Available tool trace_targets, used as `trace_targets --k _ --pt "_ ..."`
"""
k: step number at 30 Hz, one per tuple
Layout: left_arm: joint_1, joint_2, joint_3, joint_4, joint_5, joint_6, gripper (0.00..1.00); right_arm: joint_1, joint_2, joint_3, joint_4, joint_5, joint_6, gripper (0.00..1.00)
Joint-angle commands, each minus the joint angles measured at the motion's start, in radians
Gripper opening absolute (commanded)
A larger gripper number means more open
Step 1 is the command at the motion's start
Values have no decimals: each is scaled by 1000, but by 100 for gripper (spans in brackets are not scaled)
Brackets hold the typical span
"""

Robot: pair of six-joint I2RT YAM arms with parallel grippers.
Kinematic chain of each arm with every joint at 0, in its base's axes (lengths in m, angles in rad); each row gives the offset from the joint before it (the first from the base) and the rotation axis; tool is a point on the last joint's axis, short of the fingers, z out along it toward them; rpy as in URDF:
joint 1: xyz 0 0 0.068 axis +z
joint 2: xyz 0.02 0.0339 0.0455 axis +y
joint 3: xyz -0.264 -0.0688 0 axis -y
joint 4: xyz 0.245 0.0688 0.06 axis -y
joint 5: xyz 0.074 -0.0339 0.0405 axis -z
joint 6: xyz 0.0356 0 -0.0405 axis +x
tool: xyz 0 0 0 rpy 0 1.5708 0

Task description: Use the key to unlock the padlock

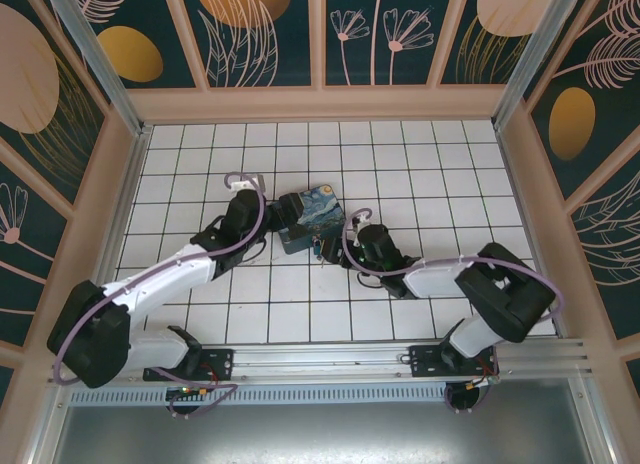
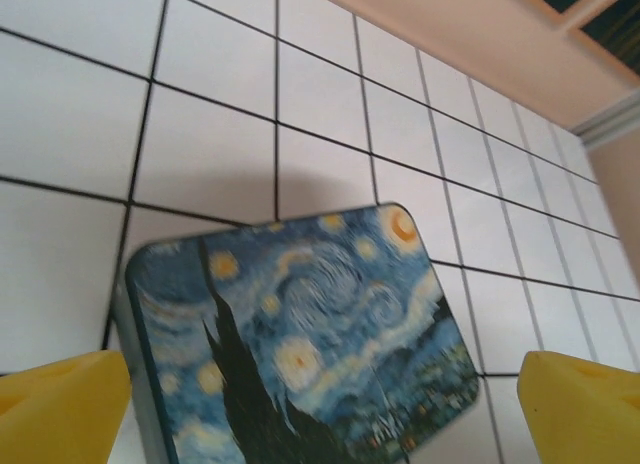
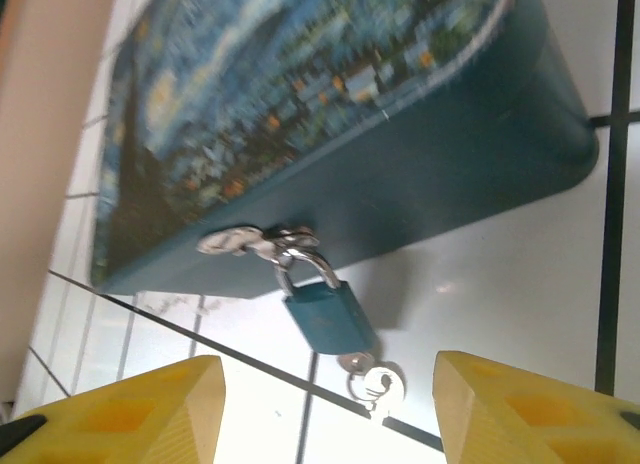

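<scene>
Top view: my left gripper (image 1: 275,219) sits at the left side of the starry-night box (image 1: 315,212), mid-way across the tiled floor (image 1: 200,164). My right gripper (image 1: 345,249) waits just to the box's near right, facing the padlock (image 1: 318,250) at its near edge.

Left wrist view: my left fingers (image 2: 60,409) stand wide apart on either side of the painted lid, released and holding nothing.

Right wrist view: the padlock's blue body hangs from the silver hasp (image 3: 250,242) on the box's side wall. Its shackle is threaded through the hasp and looks closed. The key (image 3: 375,379) sits in the keyhole at the lock's lower end, its ring resting on the tile. My right fingers (image 3: 120,414) are parted, one to each side of the key, and touch neither key nor lock.

By my reading, the key is in but nothing is undone. Left for me: grip the key, turn it, and see the shackle spring free.
</scene>
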Motion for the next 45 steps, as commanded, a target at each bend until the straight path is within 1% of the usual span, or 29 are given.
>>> trace_targets --k 1,9,11,15,16,22,25,34,35,36,37,38,45 --pt "15 43 70 -105 -10 89 99 4 63 46 46 -48 -60 57" --pt "28 56 51 -74 26 77 98 22 190 122 63 -72 -78 55" --pt "33 62 49 -68 40 73 99 25 213 134 59 -71 -77 54" --pt "37 67 43 -58 56 69 99 27 239 134 76 -74 -66 48" --pt "38 69 43 -54 61 68 98 28 240 128 80 -74 -62 45" --pt "39 82 48 -48 88 64 99 30 210 73 89 -60 -50 14" --pt "39 87 51 -48 95 62 99 29 188 53 73 -50 -55 0" --pt "40 115 56 -79 97 90 99 19 159 46 29 -69 -87 0" --pt "40 116 52 -80 94 93 99 18 151 45 20 -74 -92 11" --pt "40 115 47 -81 92 96 98 16 140 38 18 -76 -94 26" --pt "39 112 43 -83 89 97 98 15 125 27 20 -74 -94 32" --pt "39 110 40 -83 89 97 99 11 109 14 22 -70 -91 33" --pt "39 80 24 -83 90 97 98 -41 -61 -121 83 -50 -46 34"
